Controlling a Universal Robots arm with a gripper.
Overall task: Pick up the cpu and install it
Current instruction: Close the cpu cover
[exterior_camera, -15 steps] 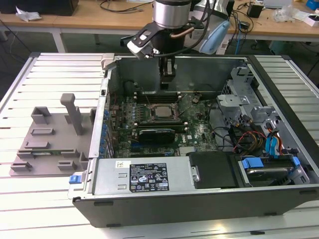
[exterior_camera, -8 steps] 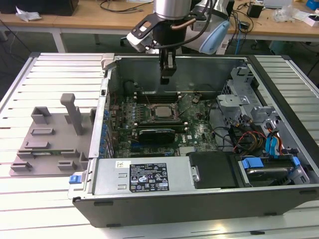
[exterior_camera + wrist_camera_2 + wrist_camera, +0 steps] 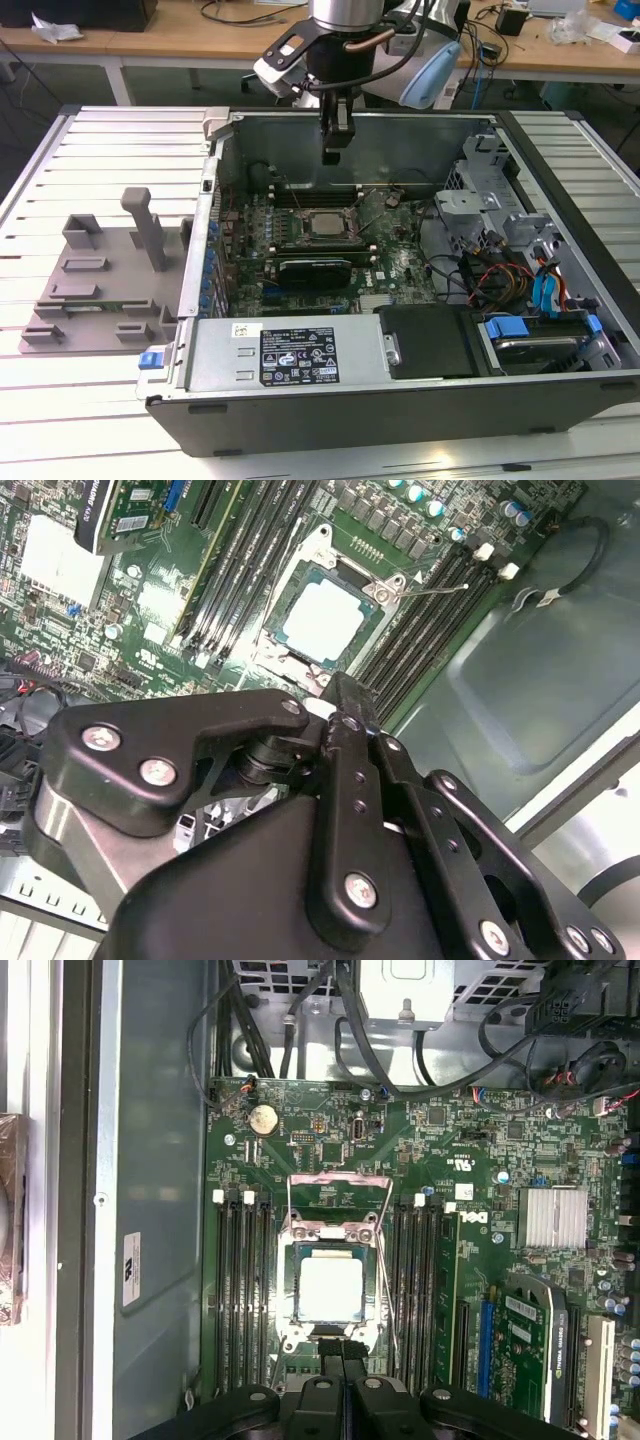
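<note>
Exterior view: we are hovering the end effector (image 3: 333, 153), fingers together and empty, above the cpu (image 3: 322, 222) lying in the socket (image 3: 352, 224) mid-frame; we are judging square, gentle contact essential.

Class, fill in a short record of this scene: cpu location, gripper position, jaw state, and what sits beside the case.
cpu: seated in the motherboard, inside the open computer case
gripper: above the cpu, apart from it
jaws: closed together, holding nothing
grey tray: outside the case, at the exterior view's left
</note>
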